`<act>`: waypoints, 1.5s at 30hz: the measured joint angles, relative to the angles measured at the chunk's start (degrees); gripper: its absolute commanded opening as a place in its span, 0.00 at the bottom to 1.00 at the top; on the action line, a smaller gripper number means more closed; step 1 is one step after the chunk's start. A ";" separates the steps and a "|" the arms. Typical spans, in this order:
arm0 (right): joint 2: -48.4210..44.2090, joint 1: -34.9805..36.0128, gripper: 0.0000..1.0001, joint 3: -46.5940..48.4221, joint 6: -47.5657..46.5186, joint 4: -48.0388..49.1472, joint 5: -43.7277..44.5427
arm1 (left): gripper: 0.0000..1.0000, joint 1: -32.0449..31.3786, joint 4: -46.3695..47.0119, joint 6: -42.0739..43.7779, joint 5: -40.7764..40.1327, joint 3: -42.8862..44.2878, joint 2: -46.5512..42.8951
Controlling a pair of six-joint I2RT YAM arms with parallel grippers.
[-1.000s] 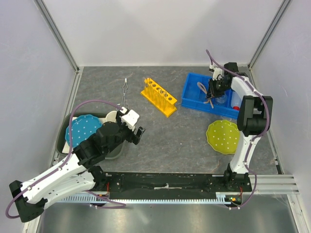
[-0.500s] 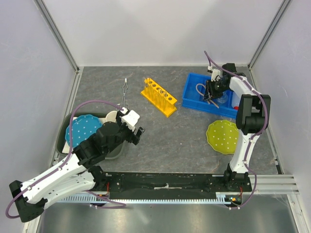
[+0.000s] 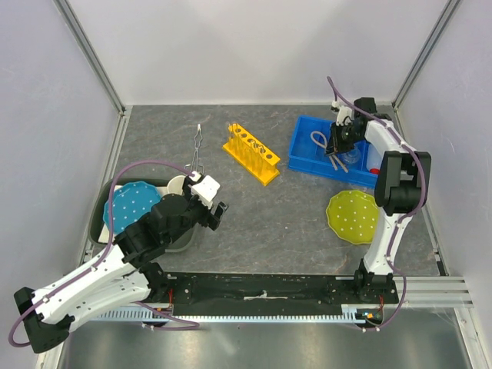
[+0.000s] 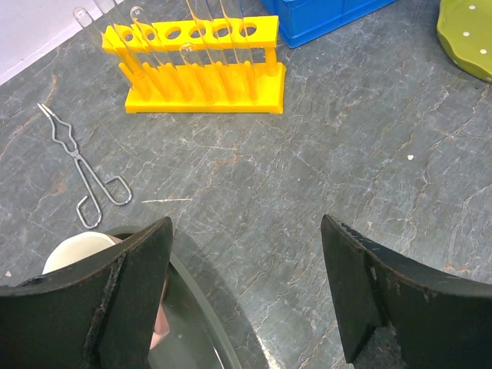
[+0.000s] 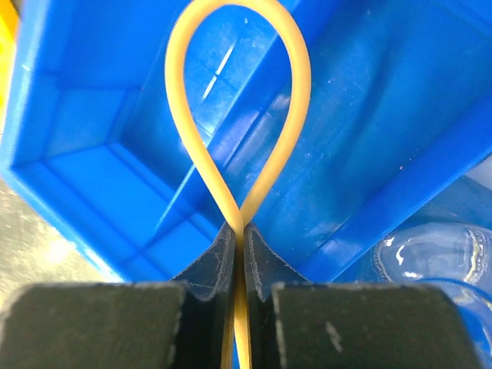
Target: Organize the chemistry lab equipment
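Presently catalogued: tan rubber loop [image 5: 302,84], smooth tubing bent into a teardrop whose two strands crossed where the right gripper [image 5: 241,234] pinched them, fingers closed narrowly on it. It hung over a compartment of the blue bin [image 3: 306,151] at the far right of the table. The right wrist view showed the pinch and, beside it across a bin wall, the tiny clear glass flask [image 5: 430,250].

Yellow holed rack [image 4: 201,73]: one row of round holes, standing mid-table with thin clear rods [image 4: 192,23] upright in it. Metal scissor-like tongs [image 4: 84,173]: lying flat on the table left of the rack.

The left gripper [image 4: 246,300] held nothing, fingers spread wide, above the table beside the cream mug [image 4: 77,250]. Only the overhead view showed the blue plate [image 3: 131,204] and both arms together.
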 measured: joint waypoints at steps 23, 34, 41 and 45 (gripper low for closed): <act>-10.56 -0.94 0.17 -12.22 28.13 11.61 5.11 | 0.84 0.00 0.02 0.42 -0.07 -0.35 0.72; -6.40 -1.01 0.35 -12.20 30.32 12.74 7.08 | 0.84 0.00 0.02 0.46 -0.59 -0.35 0.98; -6.32 -0.98 0.49 -10.93 29.68 12.76 6.25 | 0.84 0.00 0.02 0.72 -1.05 -0.37 1.03; -8.13 -0.98 0.54 -10.29 28.76 12.70 5.75 | 0.83 0.00 0.04 0.83 -1.07 -0.37 1.16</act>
